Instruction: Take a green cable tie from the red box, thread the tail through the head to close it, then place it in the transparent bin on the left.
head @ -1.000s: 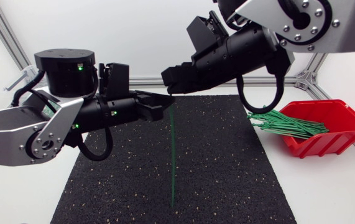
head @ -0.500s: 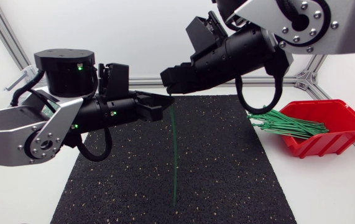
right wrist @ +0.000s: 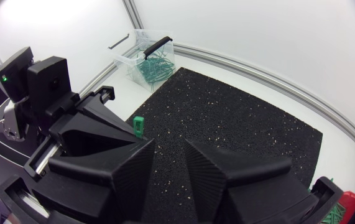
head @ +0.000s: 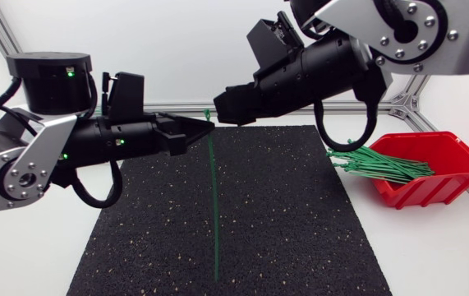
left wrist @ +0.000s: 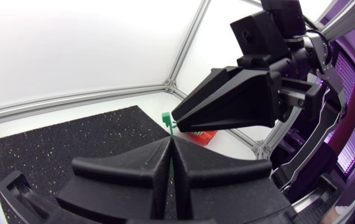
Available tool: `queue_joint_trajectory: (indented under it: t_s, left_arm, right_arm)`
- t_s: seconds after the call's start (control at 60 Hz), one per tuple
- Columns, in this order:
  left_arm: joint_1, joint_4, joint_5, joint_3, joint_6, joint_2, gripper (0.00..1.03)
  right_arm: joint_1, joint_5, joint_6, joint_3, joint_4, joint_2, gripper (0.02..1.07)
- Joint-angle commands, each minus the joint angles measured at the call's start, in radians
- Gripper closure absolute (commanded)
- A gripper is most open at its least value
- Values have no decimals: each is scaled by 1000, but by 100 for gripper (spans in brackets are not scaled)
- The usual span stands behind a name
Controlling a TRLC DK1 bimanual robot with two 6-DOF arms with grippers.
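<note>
Left pincer has drawn leftward, taking green cable tie from right pincer | left clamped just under tie's head, tail hanging | right spread, just beside | count: one tie held, one red box, one transparent bin.

Right gripper stands just ahead of left gripper.

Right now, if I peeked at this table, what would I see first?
A long green cable tie hangs straight down over the black mat, pinched near its top by the left gripper. The right gripper hovers open close beside it. Off to the right sits a red box stuffed with more green ties.
</note>
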State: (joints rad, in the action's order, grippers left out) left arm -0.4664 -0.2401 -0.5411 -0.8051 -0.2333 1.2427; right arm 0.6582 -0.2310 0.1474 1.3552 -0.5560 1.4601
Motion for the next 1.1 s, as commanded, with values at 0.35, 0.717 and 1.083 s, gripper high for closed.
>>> queue_joint_trajectory:
  t_s: [0.35, 0.717, 1.083]
  left_arm:
    - [187, -28, -276, 72, 54, -75, 100]
    - [275, -169, -505, 138, 121, -23, 100]
    - [296, -269, -612, 124, 120, 43, 100]
  right_arm:
    - [-31, -53, -190, -116, 34, -60, 59]
    - [-95, -274, -404, -119, 5, 5, 46]
    - [-78, -479, -529, -87, 21, 101, 46]
